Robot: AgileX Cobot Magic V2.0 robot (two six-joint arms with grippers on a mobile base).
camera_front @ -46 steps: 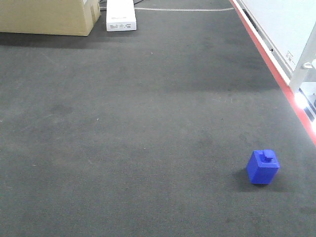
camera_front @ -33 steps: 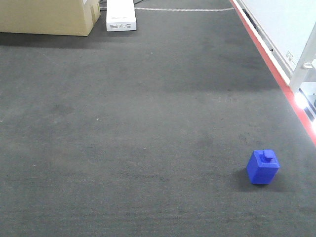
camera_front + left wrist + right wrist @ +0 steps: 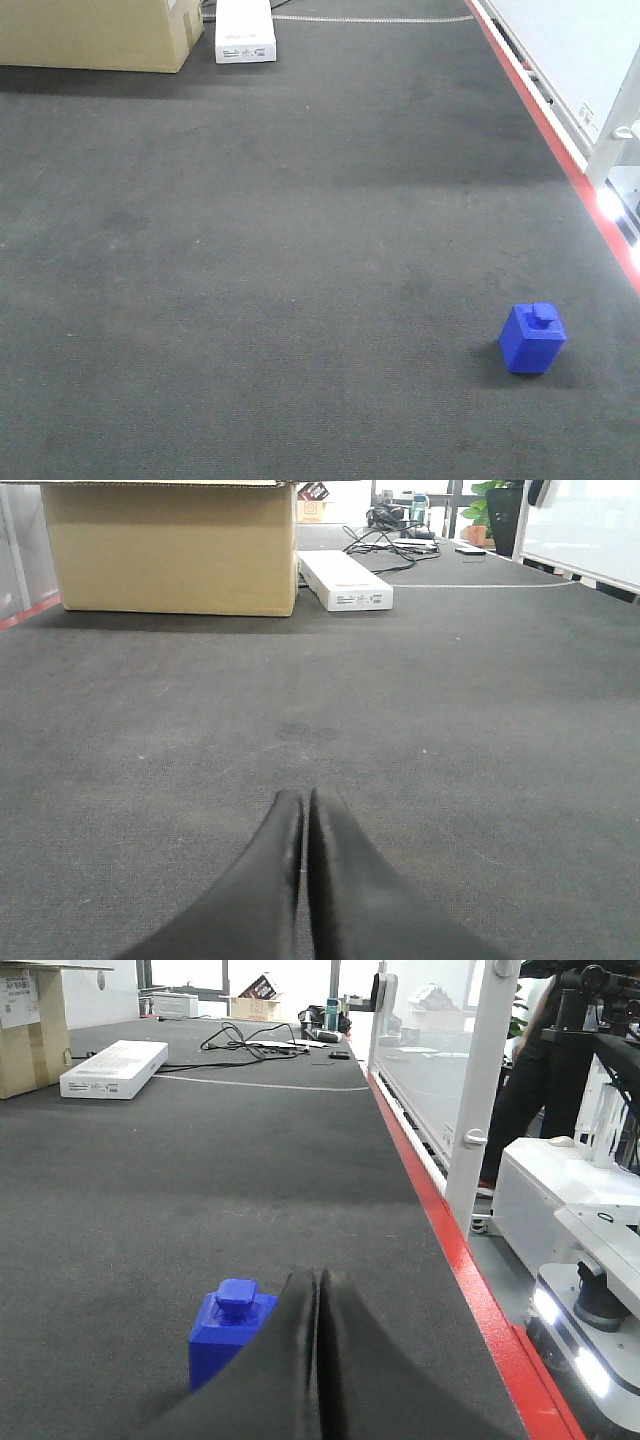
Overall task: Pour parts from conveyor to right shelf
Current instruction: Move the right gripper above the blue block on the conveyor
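Observation:
A small blue block-shaped part with a knob on top [image 3: 532,338] stands upright on the dark grey conveyor belt [image 3: 280,250] at the front right. It also shows in the right wrist view [image 3: 225,1335], just left of my right gripper [image 3: 318,1278], which is shut and empty, its left finger partly hiding the part. My left gripper [image 3: 303,798] is shut and empty, well above bare belt. No shelf is in view. Neither gripper shows in the front view.
A cardboard box [image 3: 95,32] and a flat white box [image 3: 245,30] sit at the belt's far end. A red strip [image 3: 560,150] edges the belt on the right, with a white frame post [image 3: 485,1080] and machinery [image 3: 590,1260] beyond it.
The blue part has stayed in the same spot; nothing has visibly changed.

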